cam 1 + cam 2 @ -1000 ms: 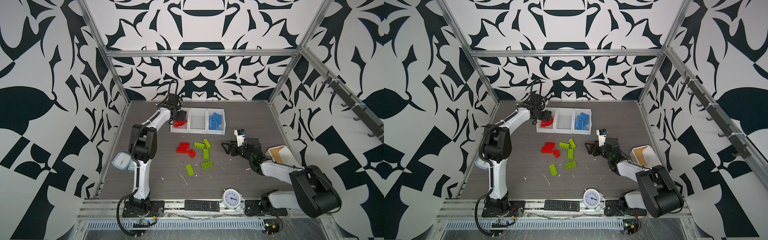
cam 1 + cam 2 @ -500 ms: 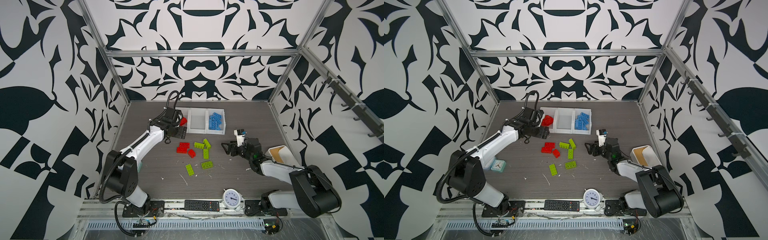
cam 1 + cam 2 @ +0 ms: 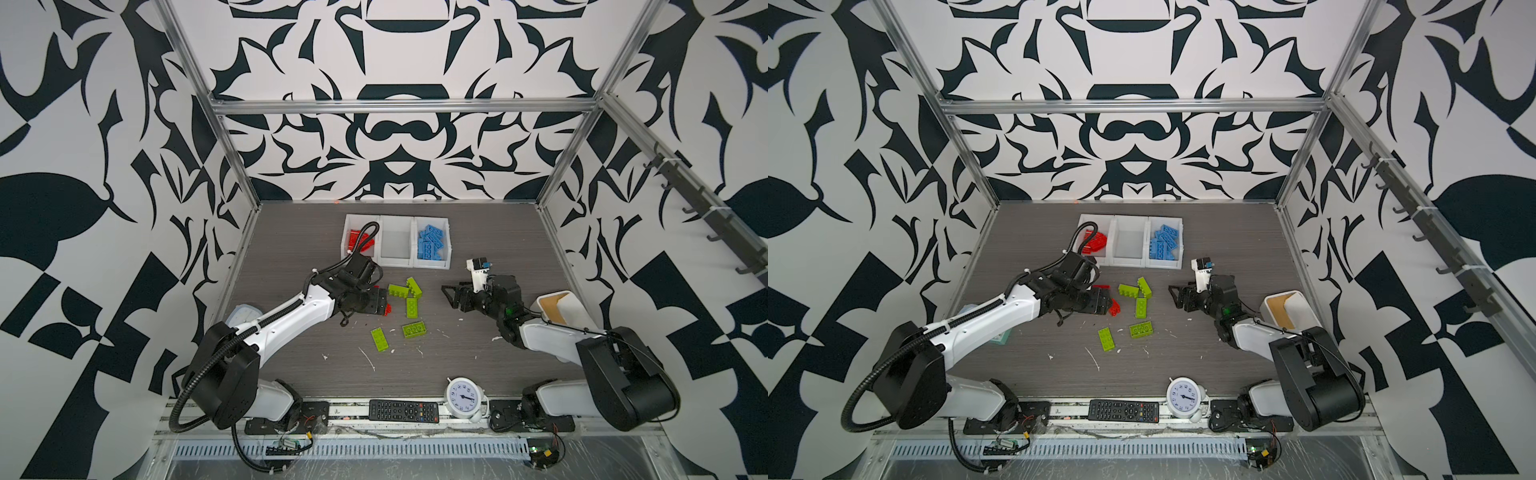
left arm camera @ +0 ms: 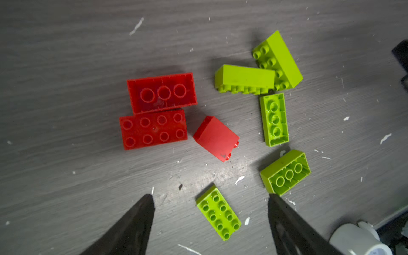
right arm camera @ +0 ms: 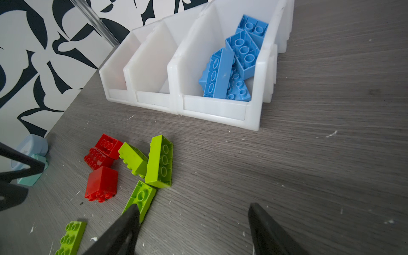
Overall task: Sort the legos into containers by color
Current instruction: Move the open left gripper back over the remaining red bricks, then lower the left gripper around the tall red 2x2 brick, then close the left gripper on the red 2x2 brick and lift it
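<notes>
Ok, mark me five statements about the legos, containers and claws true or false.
1. The middle container holds no legos. True.
2. Every red lego is already in a container. False: three red legos lie on the table.
3. The left claw grips a green lego. False: it is open and empty above the table.
4. No blue legos remain on the table. True.
5. Five green legos lie loose on the table. True.
</notes>
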`<move>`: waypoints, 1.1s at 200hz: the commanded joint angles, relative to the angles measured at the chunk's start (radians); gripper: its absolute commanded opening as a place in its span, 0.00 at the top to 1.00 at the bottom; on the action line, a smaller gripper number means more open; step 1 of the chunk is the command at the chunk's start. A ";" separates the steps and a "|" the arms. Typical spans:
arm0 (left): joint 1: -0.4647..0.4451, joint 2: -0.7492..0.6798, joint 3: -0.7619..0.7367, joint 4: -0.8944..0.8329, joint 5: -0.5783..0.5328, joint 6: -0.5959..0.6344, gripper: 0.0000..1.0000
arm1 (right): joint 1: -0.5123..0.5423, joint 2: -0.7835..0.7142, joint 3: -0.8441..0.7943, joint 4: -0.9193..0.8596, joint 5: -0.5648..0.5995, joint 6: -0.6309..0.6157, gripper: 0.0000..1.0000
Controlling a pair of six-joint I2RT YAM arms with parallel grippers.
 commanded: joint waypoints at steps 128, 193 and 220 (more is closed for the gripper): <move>-0.074 0.218 0.028 0.136 0.014 -0.077 0.20 | 0.007 0.002 0.031 0.027 -0.030 0.003 0.21; -0.074 0.346 0.103 0.168 0.016 -0.028 0.23 | 0.010 0.012 0.032 0.039 -0.042 0.012 0.21; -0.074 0.373 0.137 0.161 0.006 -0.010 0.27 | 0.010 0.019 0.035 0.038 -0.042 0.011 0.21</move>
